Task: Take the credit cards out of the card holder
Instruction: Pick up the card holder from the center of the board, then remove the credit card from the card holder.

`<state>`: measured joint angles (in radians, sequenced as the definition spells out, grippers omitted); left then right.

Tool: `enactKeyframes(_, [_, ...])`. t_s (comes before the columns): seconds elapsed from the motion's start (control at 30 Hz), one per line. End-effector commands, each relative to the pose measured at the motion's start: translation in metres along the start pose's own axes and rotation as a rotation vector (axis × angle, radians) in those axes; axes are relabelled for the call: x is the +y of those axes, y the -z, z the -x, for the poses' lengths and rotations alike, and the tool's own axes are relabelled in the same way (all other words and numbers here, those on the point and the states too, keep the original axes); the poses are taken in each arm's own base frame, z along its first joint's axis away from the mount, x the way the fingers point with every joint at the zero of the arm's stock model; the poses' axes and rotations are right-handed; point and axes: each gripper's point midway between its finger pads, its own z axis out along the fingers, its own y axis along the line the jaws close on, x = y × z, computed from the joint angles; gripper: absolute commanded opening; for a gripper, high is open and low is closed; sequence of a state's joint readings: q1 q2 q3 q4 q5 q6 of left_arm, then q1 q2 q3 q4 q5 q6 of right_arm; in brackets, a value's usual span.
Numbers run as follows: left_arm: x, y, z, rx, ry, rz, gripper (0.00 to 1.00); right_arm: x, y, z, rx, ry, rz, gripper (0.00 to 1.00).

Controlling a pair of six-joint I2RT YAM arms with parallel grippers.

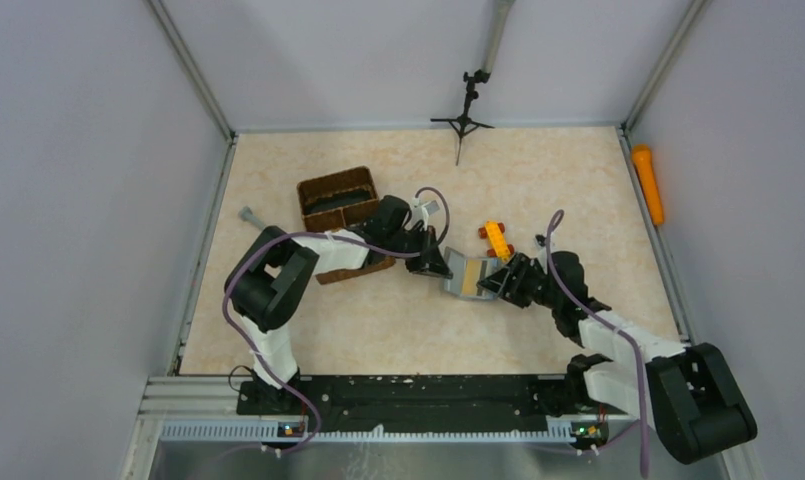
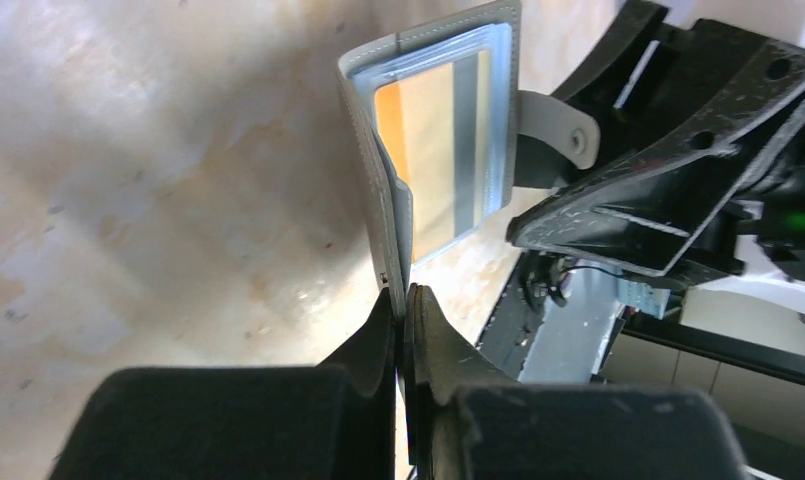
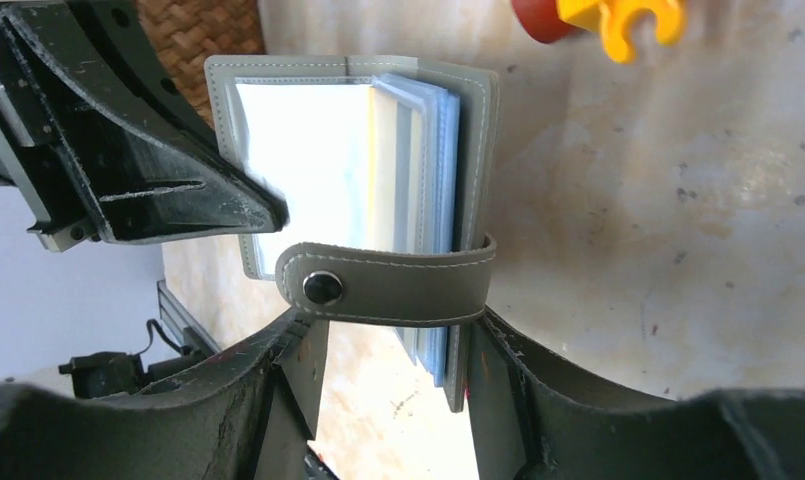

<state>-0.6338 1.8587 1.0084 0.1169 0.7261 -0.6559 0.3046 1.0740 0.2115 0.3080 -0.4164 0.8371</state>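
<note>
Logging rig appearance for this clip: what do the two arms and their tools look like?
The left arm and right arm have black joint housings, white links and a looping purple cable each. Left tool and right tool: black wedge fingers, scuffed with pale scratches.

Card holder (image 1: 465,277) held open above mid table (image 1: 378,330), between both grippers.
Its left cover edge sits in left gripper (image 1: 440,268), right gripper (image 1: 493,285) straddles its right side; credit cards (image 2: 440,150) in its pockets. Toy brick (image 1: 496,240) just behind it, basket (image 1: 335,187) behind-left, partly under left arm, tripod (image 1: 463,120) at far edge.
</note>
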Motion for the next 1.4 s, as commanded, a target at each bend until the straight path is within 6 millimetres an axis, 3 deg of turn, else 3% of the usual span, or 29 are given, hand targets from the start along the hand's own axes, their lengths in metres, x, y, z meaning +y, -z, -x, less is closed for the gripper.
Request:
enactKeyframes(0.0, [-0.066, 0.018, 0.022, -0.077, -0.134, -0.233, 0.00, 0.032, 0.008, 0.021, -0.076, 0.074, 0.118, 0.51])
enactKeyframes(0.3, [-0.094, 0.034, 0.020, -0.107, -0.183, -0.355, 0.00, 0.046, 0.023, 0.037, -0.187, 0.085, 0.153, 0.43])
enactKeyframes(0.6, [-0.081, 0.032, 0.024, -0.131, -0.199, -0.265, 0.00, 0.048, 0.038, 0.048, -0.286, 0.084, 0.142, 0.15])
enactKeyframes(0.7, [-0.076, 0.031, 0.026, -0.141, -0.202, -0.230, 0.00, 0.048, 0.039, 0.048, -0.286, 0.085, 0.140, 0.10])
enactKeyframes(0.73, [-0.073, 0.031, 0.027, -0.144, -0.200, -0.212, 0.04, 0.048, 0.038, 0.048, -0.286, 0.084, 0.138, 0.08])
enactKeyframes(0.8, [-0.061, 0.030, 0.032, -0.168, -0.189, -0.134, 0.32, 0.046, 0.038, 0.048, -0.287, 0.080, 0.135, 0.06])
enactKeyframes(0.87, [-0.048, 0.034, 0.038, -0.203, -0.194, -0.035, 0.48, 0.046, 0.037, 0.048, -0.289, 0.082, 0.135, 0.05])
enactKeyframes(1.0, [-0.044, 0.053, 0.047, -0.294, -0.240, 0.069, 0.57, 0.034, 0.034, 0.050, -0.303, 0.088, 0.085, 0.01])
enactKeyframes(1.2, [-0.069, 0.070, 0.046, -0.349, -0.321, -0.005, 0.54, 0.015, 0.029, 0.052, -0.313, 0.085, -0.001, 0.01])
enactKeyframes(1.37, [-0.110, 0.065, 0.025, -0.280, -0.389, -0.246, 0.33, 0.021, 0.025, 0.048, -0.284, 0.093, 0.034, 0.01])
